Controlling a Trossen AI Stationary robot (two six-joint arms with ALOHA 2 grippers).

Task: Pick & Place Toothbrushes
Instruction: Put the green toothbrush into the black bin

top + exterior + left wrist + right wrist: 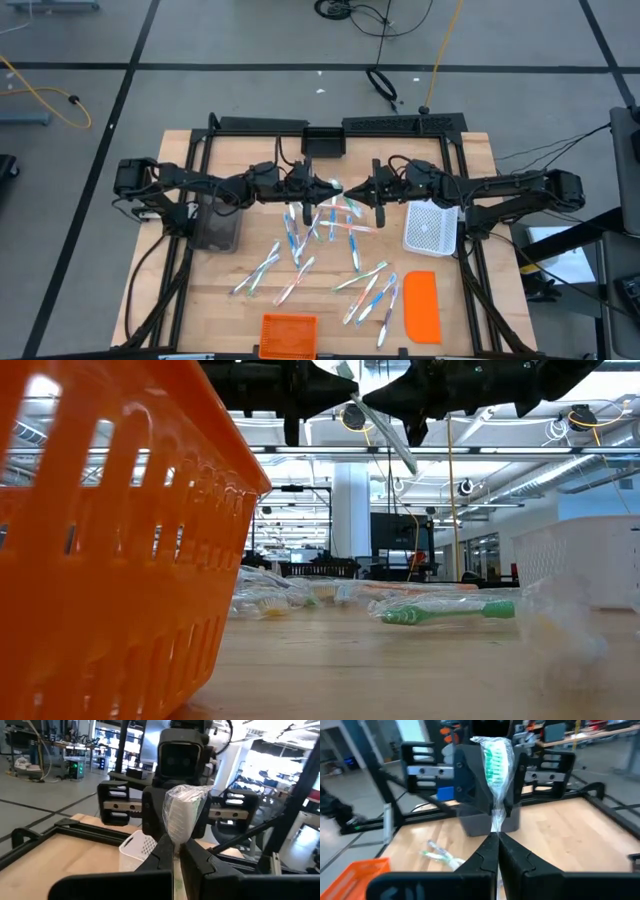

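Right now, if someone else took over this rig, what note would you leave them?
Left gripper and right gripper are both raised mid-table, facing each other, both shut on the same wrapped toothbrush.
Most toothbrushes lie scattered on the table.
Dark bin at left, white mesh basket at right, orange basket at the near edge.
Nothing visibly binned; nearly all sorting remains.

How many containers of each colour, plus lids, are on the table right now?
Orange basket: 1
White mesh basket: 1
Dark grey bin: 1
Orange lid: 1
Total: 4
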